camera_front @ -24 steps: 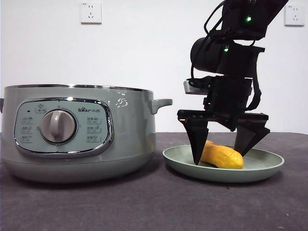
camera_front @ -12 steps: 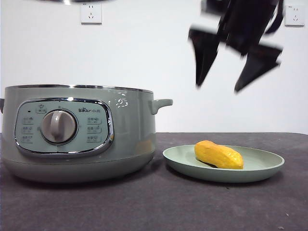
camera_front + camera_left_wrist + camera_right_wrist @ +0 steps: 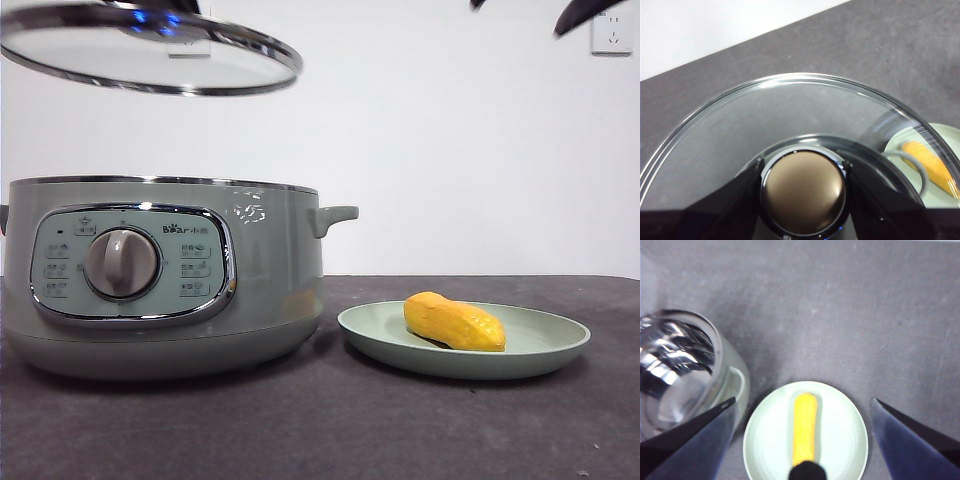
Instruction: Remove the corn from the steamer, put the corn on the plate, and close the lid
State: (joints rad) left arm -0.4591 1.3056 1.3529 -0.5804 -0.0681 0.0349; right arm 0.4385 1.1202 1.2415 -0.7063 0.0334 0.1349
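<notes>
The corn (image 3: 455, 320) lies on the pale green plate (image 3: 560, 345), to the right of the open sage-green steamer (image 3: 160, 280). Tilted slightly, the glass lid (image 3: 150, 50) hangs well above the steamer. In the left wrist view my left gripper (image 3: 804, 195) is shut on the knob of the lid (image 3: 790, 115). High over the plate, my right gripper (image 3: 528, 6) shows only its black tips at the top right. From its wrist view the right gripper (image 3: 803, 400) is open and empty, straight above the corn (image 3: 805, 427) and plate (image 3: 850, 415), with the steamer (image 3: 685, 370) beside them.
Dark grey tabletop (image 3: 400, 430) runs in front of the steamer and plate. A white wall with two sockets (image 3: 188, 25) stands behind. The steamer's side handle (image 3: 335, 215) points toward the plate.
My right gripper let go of the corn on the plate and rose almost out of the front view. The lid has come down into view above the steamer.
</notes>
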